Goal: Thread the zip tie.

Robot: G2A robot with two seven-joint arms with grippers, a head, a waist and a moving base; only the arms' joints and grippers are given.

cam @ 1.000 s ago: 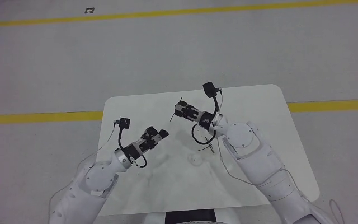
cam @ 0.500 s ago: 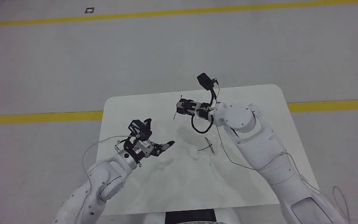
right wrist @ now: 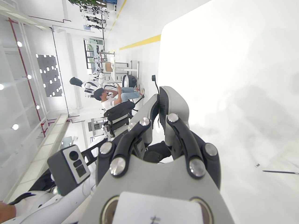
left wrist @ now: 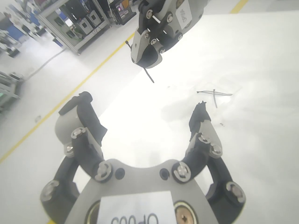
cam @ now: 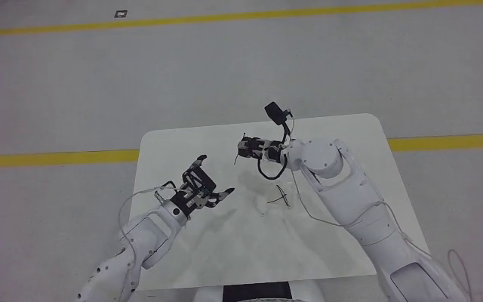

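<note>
My right gripper [cam: 241, 146] hangs over the far middle of the white table [cam: 347, 143], shut on a thin black zip tie [cam: 236, 155]. In the right wrist view the zip tie's head [right wrist: 153, 78] sticks out past the closed fingertips [right wrist: 163, 94]. From the left wrist view, the zip tie's tail [left wrist: 149, 76] hangs below the right gripper [left wrist: 143, 65]. My left gripper [cam: 210, 190] is open and holds nothing. It sits nearer the table's left side and faces the right gripper, its fingers [left wrist: 84, 110] spread wide around its centre [left wrist: 142, 110].
Two more black zip ties [cam: 278, 196] lie crossed on the table's middle, also visible as crossed zip ties [left wrist: 213, 93] beyond the left gripper. A small dark fleck [cam: 263, 214] lies near them. The table's near and right parts are bare white surface.
The left arm swung and its wrist turned, so the gripper now faces the right gripper with fingers spread. The right gripper shifted slightly toward the far edge, still holding the zip tie.
</note>
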